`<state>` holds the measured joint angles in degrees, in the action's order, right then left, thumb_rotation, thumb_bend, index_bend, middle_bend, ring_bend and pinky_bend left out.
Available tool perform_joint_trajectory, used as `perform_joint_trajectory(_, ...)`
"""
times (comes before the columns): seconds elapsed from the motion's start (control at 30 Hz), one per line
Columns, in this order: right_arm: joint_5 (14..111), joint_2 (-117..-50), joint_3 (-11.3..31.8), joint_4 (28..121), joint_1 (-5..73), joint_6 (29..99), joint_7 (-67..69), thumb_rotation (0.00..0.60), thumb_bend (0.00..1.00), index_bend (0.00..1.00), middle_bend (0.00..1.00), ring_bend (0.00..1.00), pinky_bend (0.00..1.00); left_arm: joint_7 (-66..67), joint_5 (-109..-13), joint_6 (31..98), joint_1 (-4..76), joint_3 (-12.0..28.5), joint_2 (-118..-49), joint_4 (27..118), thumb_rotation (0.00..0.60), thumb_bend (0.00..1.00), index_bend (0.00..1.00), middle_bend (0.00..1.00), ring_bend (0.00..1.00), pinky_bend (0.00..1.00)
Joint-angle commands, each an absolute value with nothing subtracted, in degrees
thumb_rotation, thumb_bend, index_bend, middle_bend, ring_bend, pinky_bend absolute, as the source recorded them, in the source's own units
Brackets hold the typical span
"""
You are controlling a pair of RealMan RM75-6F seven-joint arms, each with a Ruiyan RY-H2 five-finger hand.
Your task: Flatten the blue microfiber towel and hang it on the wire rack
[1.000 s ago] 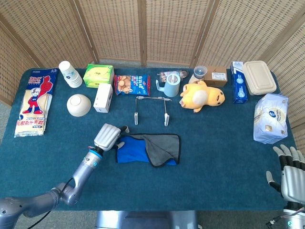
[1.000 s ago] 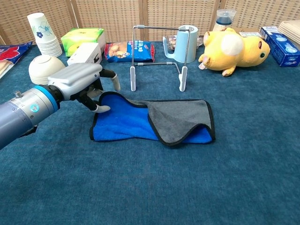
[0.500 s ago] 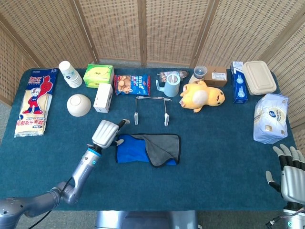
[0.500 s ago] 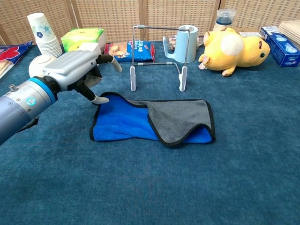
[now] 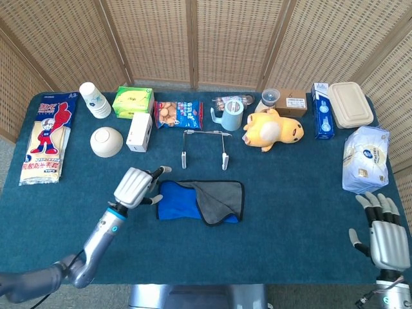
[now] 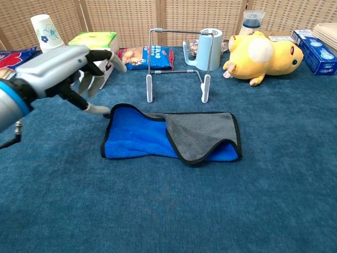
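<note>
The left robot hand (image 6: pixel 63 68) hovers empty, fingers spread, just left of the half-folded blue towel (image 6: pixel 142 138). The right robot hand (image 5: pixel 385 239) hovers open at the table's (image 5: pixel 290 212) near edge, well apart from the wire rack (image 6: pixel 176 63).

Matt fuzzy cloth towel (image 6: pixel 158 138); thin shiny metal wire rack (image 6: pixel 177 62).

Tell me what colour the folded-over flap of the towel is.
Grey, edged in black; the flap shows best in the chest view.
</note>
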<state>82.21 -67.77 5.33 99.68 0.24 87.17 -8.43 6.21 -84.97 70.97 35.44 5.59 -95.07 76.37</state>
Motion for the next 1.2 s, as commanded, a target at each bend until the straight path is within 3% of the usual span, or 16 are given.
perform_joint_trajectory(0.03, 83.7, -67.3, 4.9, 100.7, 1.6, 85.4, -7.8, 0.6, 0.31, 0.17, 0.12, 0.0, 0.0, 9.4, -85.2, 72.6, 31.9, 2.8, -88.6, 84.6, 0.6, 0.24, 0.27, 0.73, 0.7, 1.0)
perform_joint_trajectory(0.33, 87.2, -67.2, 4.0, 103.1, 5.7, 80.1, -6.9, 0.6, 0.31, 0.18, 0.13, 0.0, 0.0, 11.1, -85.9, 76.7, 26.1, -1.2, -78.8, 94.9, 0.6, 0.24, 0.27, 0.64, 0.6, 1.0)
perform_joint_trajectory(0.87, 89.1, -68.5, 2.7, 106.4, 11.3, 72.3, -8.6, 0.6, 0.31, 0.17, 0.13, 0.0, 0.0, 9.4, -91.3, 86.0, 17.3, -5.3, -71.6, 98.1, 0.6, 0.24, 0.29, 0.64, 0.59, 1.0)
perform_joint_trajectory(1.03, 88.9, -69.9, 2.6, 106.4, 14.3, 68.0, -10.2, 0.6, 0.31, 0.23, 0.2, 0.03, 0.01, 8.5, -92.6, 88.3, 15.2, -5.6, -70.7, 98.4, 0.6, 0.24, 0.29, 0.64, 0.59, 1.0)
perform_joint_trajectory(1.2, 89.0, -73.7, 4.2, 103.4, 19.4, 62.6, -11.8, 0.6, 0.28, 0.39, 0.39, 0.22, 0.17, 7.6, -93.0, 89.5, 13.2, -5.8, -70.4, 98.1, 0.6, 0.24, 0.29, 0.64, 0.59, 1.0)
